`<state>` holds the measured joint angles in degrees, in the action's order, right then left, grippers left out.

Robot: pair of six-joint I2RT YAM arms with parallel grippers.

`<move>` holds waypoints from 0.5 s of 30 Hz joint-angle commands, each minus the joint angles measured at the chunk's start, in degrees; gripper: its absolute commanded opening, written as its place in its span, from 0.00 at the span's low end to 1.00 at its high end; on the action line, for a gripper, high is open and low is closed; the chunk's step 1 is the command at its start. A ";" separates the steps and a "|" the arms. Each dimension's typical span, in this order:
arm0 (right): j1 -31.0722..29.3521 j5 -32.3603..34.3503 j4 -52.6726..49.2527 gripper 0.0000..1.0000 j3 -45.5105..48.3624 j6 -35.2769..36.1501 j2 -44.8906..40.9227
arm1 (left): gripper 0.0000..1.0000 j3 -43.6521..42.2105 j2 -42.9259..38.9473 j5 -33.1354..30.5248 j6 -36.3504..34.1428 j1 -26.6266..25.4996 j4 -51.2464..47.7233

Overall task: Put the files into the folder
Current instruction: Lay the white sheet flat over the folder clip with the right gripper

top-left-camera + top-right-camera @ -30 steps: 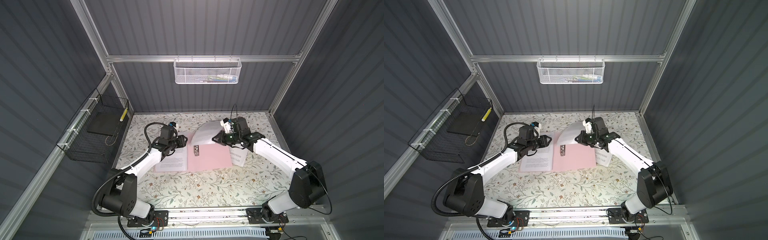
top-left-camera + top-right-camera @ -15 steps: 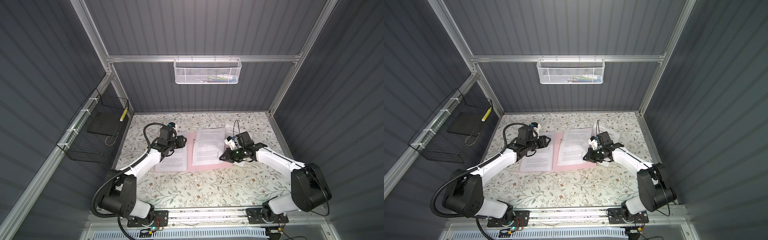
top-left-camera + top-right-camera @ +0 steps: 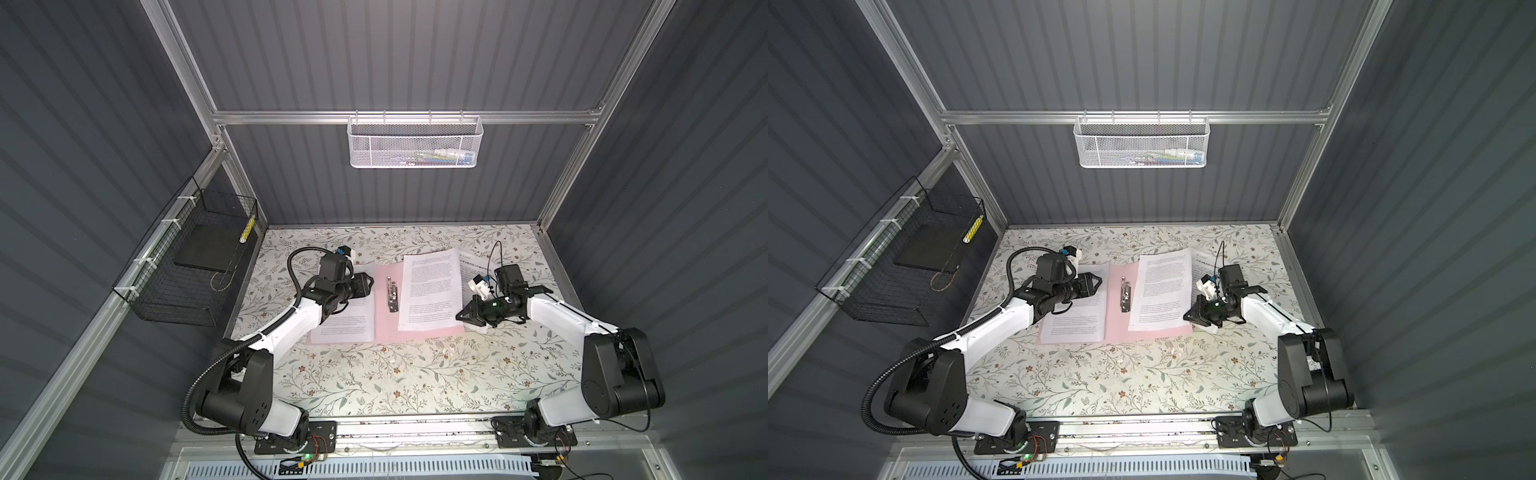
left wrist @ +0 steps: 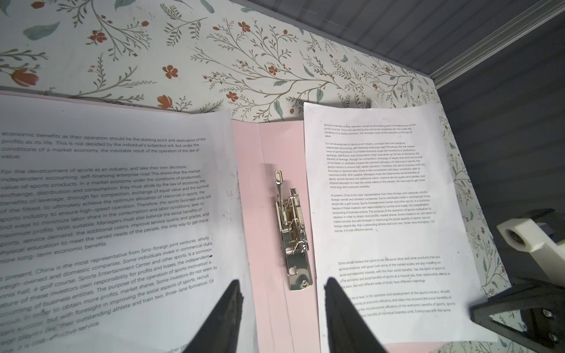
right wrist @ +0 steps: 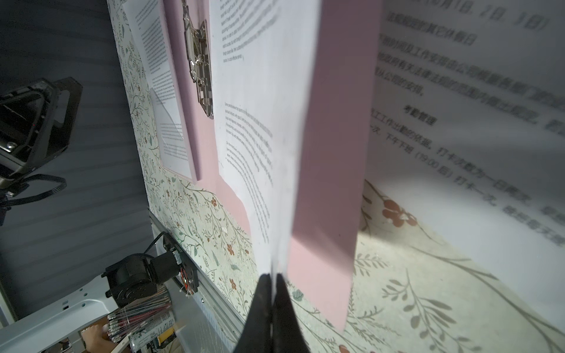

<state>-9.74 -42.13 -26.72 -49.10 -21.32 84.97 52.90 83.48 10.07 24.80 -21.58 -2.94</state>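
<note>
Pinching the edge of a white printed paper sheet between shut jaws, the right claw holds it on the pale pink folder ahead, likely to square it; the half-open left claw hovers empty.

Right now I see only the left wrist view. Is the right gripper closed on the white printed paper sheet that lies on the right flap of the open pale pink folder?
Observer: Yes. The right wrist view shows the right gripper shut on the edge of that white printed sheet.
Operator: Is any sheet outside the folder?
Observer: One. In a top view, a third white paper sheet lies just outside the pale pink folder, by its right flap.
</note>
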 commanded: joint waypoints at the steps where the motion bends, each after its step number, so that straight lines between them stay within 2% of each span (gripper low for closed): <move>1: 0.25 -2.55 -1.38 0.00 -1.26 1.70 1.19 | 0.46 0.10 0.78 0.78 -1.50 0.31 -0.30; 10: -0.58 -5.40 -1.05 0.00 -1.33 2.41 3.42 | 0.46 0.20 1.77 1.62 -1.51 0.31 0.54; 15: -1.45 -3.15 -2.03 0.00 -1.93 3.11 4.09 | 0.46 -0.72 1.09 1.36 -1.37 0.31 0.63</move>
<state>-10.57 -45.78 -27.24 -49.52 -19.97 87.79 52.90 84.75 10.52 24.43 -21.58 -2.87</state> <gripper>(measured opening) 0.047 0.461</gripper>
